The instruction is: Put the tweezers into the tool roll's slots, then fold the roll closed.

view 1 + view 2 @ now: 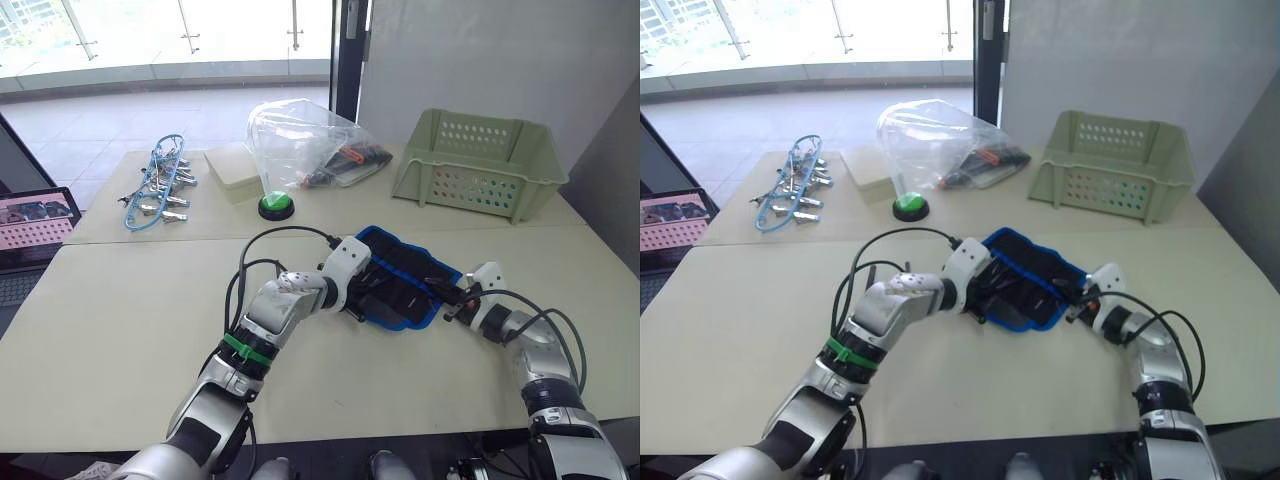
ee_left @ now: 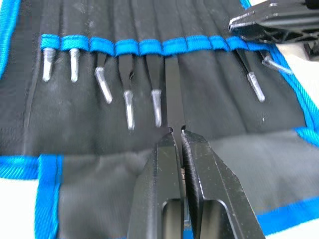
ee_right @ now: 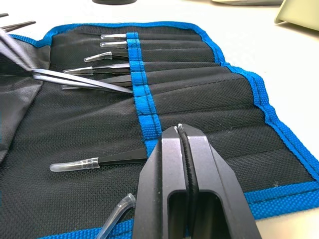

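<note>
While our left pincer pulls a slim, stiff tweezer out of its slot, our right pincer rests shut, empty, on the limp tool roll.

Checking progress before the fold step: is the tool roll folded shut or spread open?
Spread open: the tool roll lies flat, its slots and tweezers exposed.

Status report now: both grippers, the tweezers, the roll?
Left gripper shut on a tweezer, pulling it out of a slot. Right gripper shut, pressing on the tool roll. Roll open and flat, several tweezers seated. Nothing in the way.
</note>
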You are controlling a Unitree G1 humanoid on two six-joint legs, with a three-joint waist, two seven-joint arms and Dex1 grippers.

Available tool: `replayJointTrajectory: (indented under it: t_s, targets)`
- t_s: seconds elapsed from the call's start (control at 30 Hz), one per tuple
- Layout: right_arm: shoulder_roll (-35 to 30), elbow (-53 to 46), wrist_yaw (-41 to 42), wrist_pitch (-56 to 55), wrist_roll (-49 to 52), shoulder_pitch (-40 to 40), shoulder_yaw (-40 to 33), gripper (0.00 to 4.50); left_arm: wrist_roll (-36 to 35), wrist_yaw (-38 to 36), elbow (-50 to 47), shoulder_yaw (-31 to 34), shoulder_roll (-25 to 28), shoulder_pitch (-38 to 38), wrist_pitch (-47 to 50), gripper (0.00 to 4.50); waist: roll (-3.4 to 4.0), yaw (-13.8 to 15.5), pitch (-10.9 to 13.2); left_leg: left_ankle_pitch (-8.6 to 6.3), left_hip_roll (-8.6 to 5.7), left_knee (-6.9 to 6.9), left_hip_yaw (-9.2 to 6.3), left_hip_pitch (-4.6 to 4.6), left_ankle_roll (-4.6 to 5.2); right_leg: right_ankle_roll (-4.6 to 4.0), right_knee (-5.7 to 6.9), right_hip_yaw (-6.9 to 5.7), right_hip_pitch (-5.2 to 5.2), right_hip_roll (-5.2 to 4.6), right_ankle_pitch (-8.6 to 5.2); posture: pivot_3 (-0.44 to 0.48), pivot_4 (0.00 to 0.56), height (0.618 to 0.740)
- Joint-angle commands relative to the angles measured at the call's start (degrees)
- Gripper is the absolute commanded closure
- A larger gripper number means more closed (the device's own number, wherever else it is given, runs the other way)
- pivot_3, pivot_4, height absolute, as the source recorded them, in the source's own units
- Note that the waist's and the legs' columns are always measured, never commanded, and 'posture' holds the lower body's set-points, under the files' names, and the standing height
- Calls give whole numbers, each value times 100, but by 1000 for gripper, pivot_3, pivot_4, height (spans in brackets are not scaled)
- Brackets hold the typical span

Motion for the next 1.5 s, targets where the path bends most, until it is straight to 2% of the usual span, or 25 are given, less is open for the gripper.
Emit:
replayJointTrajectory:
  t_s: [0.03,0.23,0.63,0.87,0.97,1.1,1.5]
  targets:
    - [-14,33,30,63,-165,143,157,4500,120,-120,533,3,-269,-263,-560,4467,0,3,0,0,0,0,0,0,0,0,0,0,0,0,0,0,150,740]
    - [-44,-13,7,114,-250,171,257,4500,289,-175,1450,132,-651,-585,-1253,4467,-1,13,-1,0,-1,3,3,0,0,1,0,-1,2,0,0,0,150,740]
    - [22,-319,-52,393,-277,362,375,4500,581,10,3976,632,-1337,-1044,-3478,4467,-12,9,-9,0,-1,6,11,3,1,3,-1,-3,9,0,2,0,150,740]
    - [27,-460,-93,467,-254,417,423,4500,563,257,4885,824,-1582,-1441,-4049,4467,-24,-19,-17,0,-1,7,20,13,2,2,10,-2,15,0,4,0,150,740]
    - [41,-485,-108,473,-252,438,451,4500,523,317,5082,885,-1666,-1529,-4092,4467,-26,-41,-18,-1,0,6,24,31,5,2,13,-2,31,0,4,0,150,740]
    - [59,-490,-129,474,-251,446,481,4500,452,526,5246,1038,-1716,-1664,-4109,4467,-29,-110,-16,-28,8,-4,19,95,50,5,-6,-3,105,9,3,0,150,740]
    - [102,-177,-241,391,-335,215,537,4500,494,192,5111,970,-1860,-1781,-3773,4467,-33,-186,-19,-25,9,-2,5,96,45,4,1,-2,103,12,3,0,150,740]
